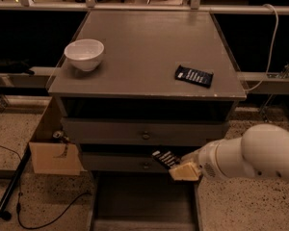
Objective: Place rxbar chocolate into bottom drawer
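Camera view, looking down at the front of the grey cabinet [144, 42]. On its top I see a white bowl [84, 53] near the left edge and a dark blue wrapped bar [194, 76] near the right edge, well apart from each other. A white cable [272, 42] hangs behind the right rear corner. Under the top are two closed drawers, the upper drawer [111, 131] and the middle drawer [111, 162], each with a round knob at its centre. Against the cabinet's left side stands an open cardboard box [55, 155] with something small in it that I cannot identify, and a dark cord [43, 215] trails over the speckled floor beside it.

The bottom drawer [142, 201] is pulled out at floor level, a wide shallow tray in shadow. I can make out nothing lying in it.

My white arm [260, 155] reaches in from the right. The gripper [179, 166] sits in front of the middle drawer, just right of its knob and above the rear part of the open tray. Its tan fingers [185, 171] are closed narrowly around one end of the rxbar chocolate [165, 158]. The black bar juts up and to the left from the grip, tilted, its white lettering facing me. The bar hangs in the air above the bottom drawer, not touching it, and partly covers the middle drawer's front.
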You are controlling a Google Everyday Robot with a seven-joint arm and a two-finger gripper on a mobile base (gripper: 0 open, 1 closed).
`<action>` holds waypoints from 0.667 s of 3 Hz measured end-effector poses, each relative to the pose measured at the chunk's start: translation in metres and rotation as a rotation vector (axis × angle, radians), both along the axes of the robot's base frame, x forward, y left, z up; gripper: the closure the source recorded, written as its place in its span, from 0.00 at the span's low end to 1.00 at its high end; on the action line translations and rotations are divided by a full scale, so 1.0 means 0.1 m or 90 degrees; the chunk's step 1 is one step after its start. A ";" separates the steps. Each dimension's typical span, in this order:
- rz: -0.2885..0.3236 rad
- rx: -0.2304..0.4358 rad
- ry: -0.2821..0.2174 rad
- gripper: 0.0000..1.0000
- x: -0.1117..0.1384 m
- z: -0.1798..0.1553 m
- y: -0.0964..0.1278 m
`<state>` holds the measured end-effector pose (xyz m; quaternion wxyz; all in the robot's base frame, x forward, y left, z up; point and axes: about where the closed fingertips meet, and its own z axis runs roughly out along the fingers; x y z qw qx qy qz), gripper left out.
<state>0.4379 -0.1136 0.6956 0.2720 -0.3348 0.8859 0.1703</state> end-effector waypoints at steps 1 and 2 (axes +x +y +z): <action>-0.016 0.022 0.051 1.00 -0.09 -0.55 0.07; -0.030 0.028 0.101 1.00 -0.37 -1.17 0.18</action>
